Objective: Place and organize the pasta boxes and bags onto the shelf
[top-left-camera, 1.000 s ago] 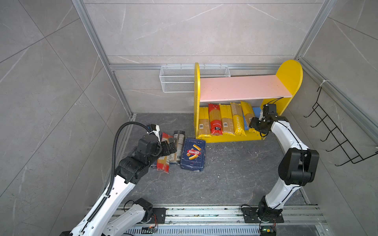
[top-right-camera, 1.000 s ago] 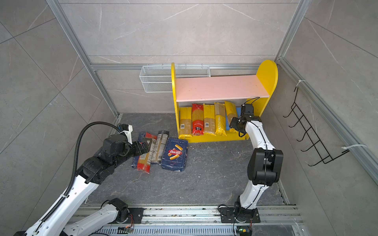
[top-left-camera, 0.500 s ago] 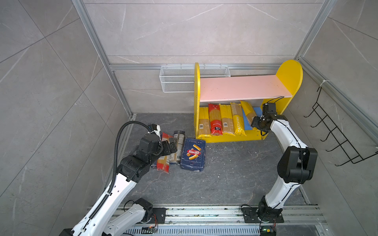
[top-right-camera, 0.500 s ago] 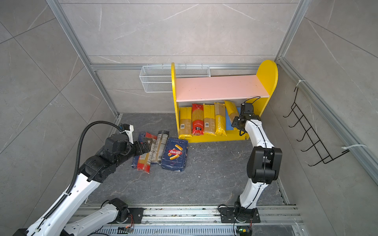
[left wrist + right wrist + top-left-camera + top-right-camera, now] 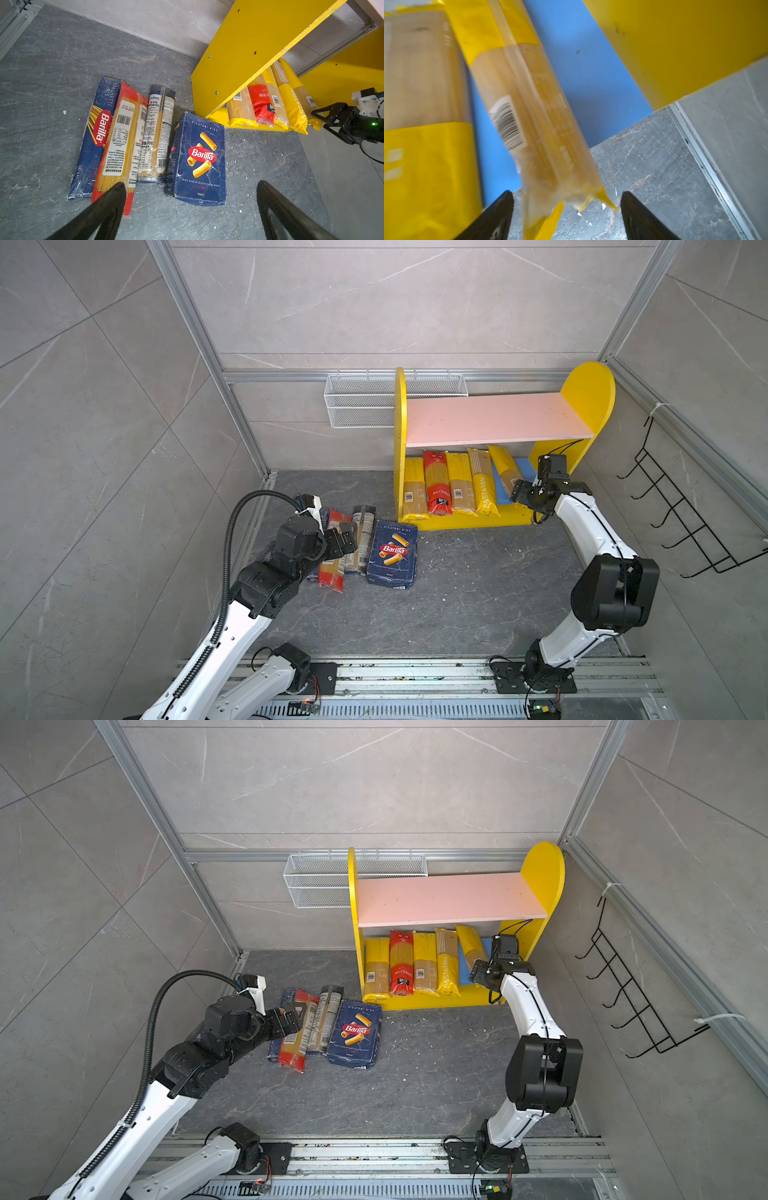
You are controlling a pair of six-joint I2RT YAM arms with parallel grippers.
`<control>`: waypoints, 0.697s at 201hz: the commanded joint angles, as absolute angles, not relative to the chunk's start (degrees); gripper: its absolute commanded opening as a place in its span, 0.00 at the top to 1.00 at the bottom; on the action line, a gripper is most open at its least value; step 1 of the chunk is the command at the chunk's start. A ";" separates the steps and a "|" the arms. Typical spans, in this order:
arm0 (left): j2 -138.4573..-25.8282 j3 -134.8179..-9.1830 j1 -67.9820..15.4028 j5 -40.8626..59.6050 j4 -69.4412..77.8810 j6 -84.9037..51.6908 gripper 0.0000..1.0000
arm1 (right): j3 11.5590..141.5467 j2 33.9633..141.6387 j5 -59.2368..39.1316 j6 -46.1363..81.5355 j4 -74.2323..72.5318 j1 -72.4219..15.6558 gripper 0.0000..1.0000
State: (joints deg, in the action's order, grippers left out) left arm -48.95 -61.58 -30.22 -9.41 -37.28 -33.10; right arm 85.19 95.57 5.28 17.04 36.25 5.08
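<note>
Slim yellow spaghetti bag (image 5: 529, 104) is shelved on blue board (image 5: 581, 72), so right end effector (image 5: 565, 192) is unclenched; left end effector (image 5: 191, 184) is held spread for pickup.

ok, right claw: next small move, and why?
Probably ease the right claw straight back. Its jaws stand apart on either side of the tail of the slanted yellow bag, not pinching it, and the bag already lies on the blue board. It sits askew, so a straightening nudge could follow.

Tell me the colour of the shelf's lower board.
The lower board is blue; it shows best in the right wrist view.
</note>
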 commanded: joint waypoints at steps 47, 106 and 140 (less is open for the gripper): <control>-44.79 -60.28 -29.99 -9.32 -38.41 -34.38 0.00 | 78.40 87.98 3.89 18.66 37.71 -0.48 0.17; -41.97 -59.58 -30.04 -8.97 -39.81 -34.85 0.00 | 75.46 83.46 2.72 20.78 37.44 -6.83 0.18; -40.32 -59.20 -30.00 -9.22 -40.82 -34.96 0.00 | 75.60 84.27 3.38 20.91 37.05 -9.85 0.18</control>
State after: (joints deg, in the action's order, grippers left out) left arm -41.67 -59.31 -30.22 -9.28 -39.88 -34.24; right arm 76.09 84.51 3.20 19.84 36.62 -8.08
